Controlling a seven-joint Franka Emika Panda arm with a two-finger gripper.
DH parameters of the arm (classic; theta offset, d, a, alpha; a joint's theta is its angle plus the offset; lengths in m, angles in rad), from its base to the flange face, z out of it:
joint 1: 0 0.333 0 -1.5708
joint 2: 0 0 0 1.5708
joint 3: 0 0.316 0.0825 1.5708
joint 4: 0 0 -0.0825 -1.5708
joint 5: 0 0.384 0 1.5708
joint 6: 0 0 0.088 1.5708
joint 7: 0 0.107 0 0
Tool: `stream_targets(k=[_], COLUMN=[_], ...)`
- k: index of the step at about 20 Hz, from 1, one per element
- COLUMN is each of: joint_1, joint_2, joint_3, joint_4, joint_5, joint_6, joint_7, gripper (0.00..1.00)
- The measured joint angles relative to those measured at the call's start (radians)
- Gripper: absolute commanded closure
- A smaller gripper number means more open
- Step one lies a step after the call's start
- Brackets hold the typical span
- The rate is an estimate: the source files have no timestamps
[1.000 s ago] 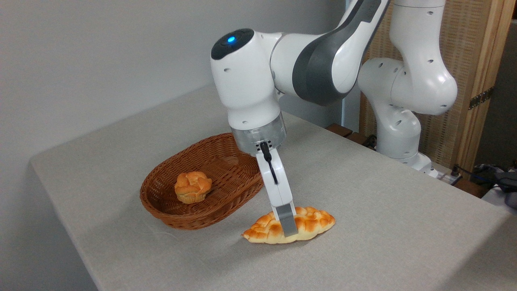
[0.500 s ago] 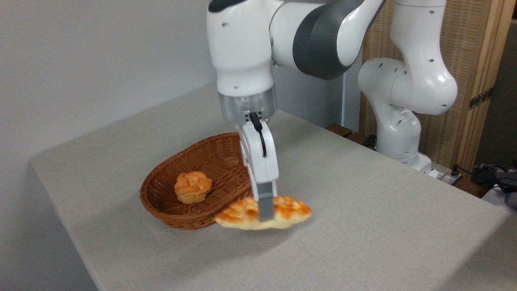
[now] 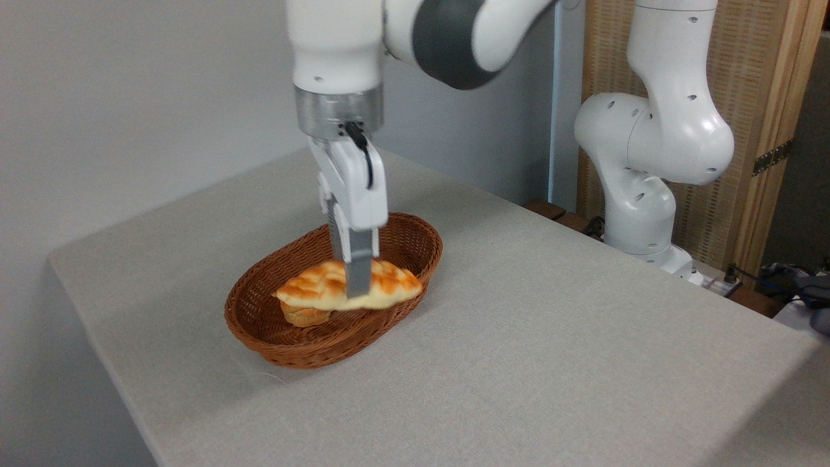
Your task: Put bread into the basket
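Bread [image 3: 382, 289] clamped mid-length in hand [image 3: 357, 285], hanging level over basket [image 3: 415, 239] on tabletop [image 3: 551, 337], just above small bun [image 3: 302, 314] at its left end; carry still under way, lowering and release left.

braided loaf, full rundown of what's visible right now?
The bread is a long, pointed-oval braided loaf, golden-orange patches over pale cream, slightly motion-blurred. It lies roughly level, clamped near its middle by the gripper, whose near finger crosses its front. It hangs over the basket, lengthwise along it, its left end over the small bun, which it mostly hides. Whether it touches the bun or basket cannot be told.
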Motion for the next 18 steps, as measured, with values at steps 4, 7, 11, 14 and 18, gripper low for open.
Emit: stream_targets(k=[4,7,11,14,18], joint_1=[-0.003,-0.005,-0.006,-0.006,-0.006], joint_2=[0.000,0.000,0.001,0.002,0.006], joint_3=[-0.090,-0.135,-0.180,-0.199,-0.212], joint_4=[0.012,0.015,0.015,0.015,0.015], joint_5=[0.000,0.000,0.000,0.000,0.000], joint_6=[-0.041,-0.081,-0.102,-0.109,-0.119], joint_7=[-0.108,-0.189,-0.335,-0.446,-0.496], gripper=[0.51,0.32,0.06,0.00,0.00])
